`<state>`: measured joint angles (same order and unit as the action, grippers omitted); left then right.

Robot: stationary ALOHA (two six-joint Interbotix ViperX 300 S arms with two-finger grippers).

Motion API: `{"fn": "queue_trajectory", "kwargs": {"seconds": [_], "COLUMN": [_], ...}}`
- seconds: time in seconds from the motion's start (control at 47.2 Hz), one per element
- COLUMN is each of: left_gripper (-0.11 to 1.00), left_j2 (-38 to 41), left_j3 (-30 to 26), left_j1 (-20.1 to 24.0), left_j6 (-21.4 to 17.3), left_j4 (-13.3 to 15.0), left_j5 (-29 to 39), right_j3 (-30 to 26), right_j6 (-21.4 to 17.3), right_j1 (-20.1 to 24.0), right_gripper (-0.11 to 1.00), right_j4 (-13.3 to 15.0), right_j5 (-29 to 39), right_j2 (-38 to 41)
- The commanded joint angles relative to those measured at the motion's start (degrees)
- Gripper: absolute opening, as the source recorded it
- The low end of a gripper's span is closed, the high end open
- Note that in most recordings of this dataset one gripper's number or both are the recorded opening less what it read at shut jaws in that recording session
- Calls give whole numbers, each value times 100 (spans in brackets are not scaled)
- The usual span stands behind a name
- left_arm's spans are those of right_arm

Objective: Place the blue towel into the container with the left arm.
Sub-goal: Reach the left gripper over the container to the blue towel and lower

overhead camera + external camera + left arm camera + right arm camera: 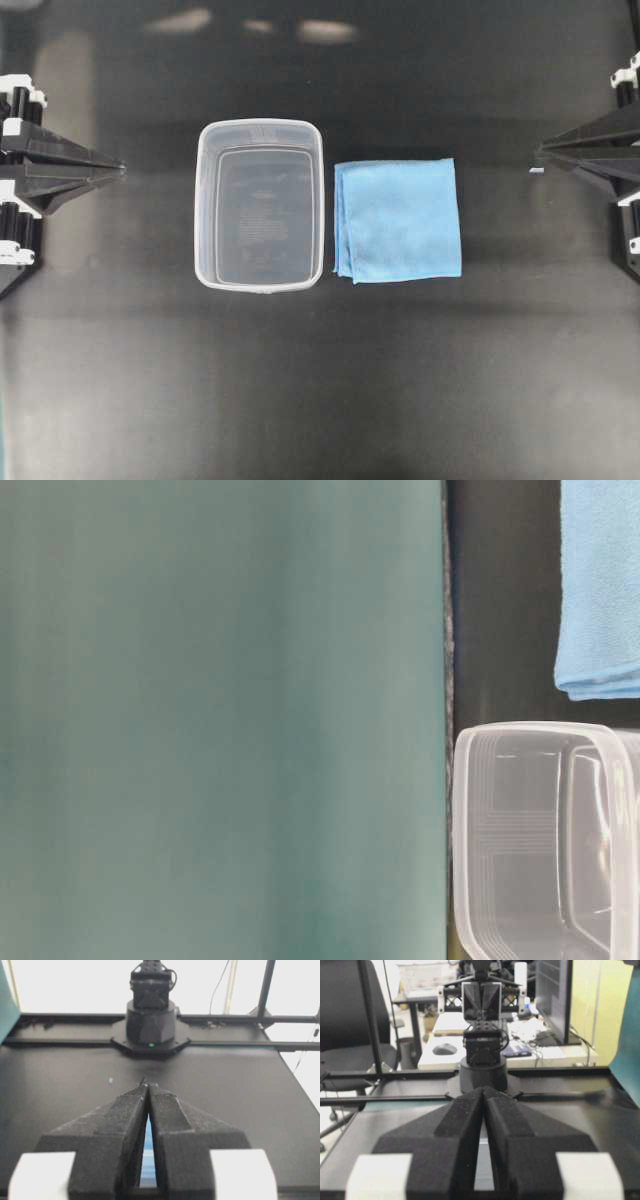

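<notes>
Blue towel (398, 220): folded roughly square, flat on the dark tabletop (320, 380), right of centre from overhead; layered edges along its left side and near edge.
Container (260, 205): clear tub, upright and empty, just left of the towel with a narrow strip of tabletop between them; the two do not touch.
Table-level view: the tub's corner (545, 840) and a piece of the towel (600, 590) show at the right edge; a blurred teal surface (220, 720) fills the rest.
Left pincer (118, 168): at the far left edge from overhead, well apart from the tub, pointing toward it; fingers pressed together at the tips with nothing between them.
Right pincer (540, 152): at the far right edge, well apart from the towel; fingers (465, 1125) closed together, holding nothing.
Opposite arm bases: each wrist view looks across the tabletop at the other arm's base (150, 1020).
</notes>
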<state>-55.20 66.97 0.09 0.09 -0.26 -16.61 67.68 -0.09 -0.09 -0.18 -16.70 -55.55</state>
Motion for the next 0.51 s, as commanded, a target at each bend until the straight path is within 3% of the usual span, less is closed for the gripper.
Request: {"fn": "queue_trajectory", "kwargs": {"seconds": [0.0,0.106,0.488], "left_gripper": [6,0,0], "left_j2": [123,369,1846], "left_j3": [-246,-580,-2127], "left_j1": [9,9,79], "left_j6": [123,246,176], "left_j4": [-229,-229,-229], "left_j5": [202,773,2435], "right_j3": [-53,-26,-26], "right_j6": [0,-18,-18], "right_j1": [-26,-35,-202], "right_gripper": [1,-1,0], "right_j4": [-26,-35,-53], "right_j5": [-35,35,369], "right_j2": [62,18,-62]}}
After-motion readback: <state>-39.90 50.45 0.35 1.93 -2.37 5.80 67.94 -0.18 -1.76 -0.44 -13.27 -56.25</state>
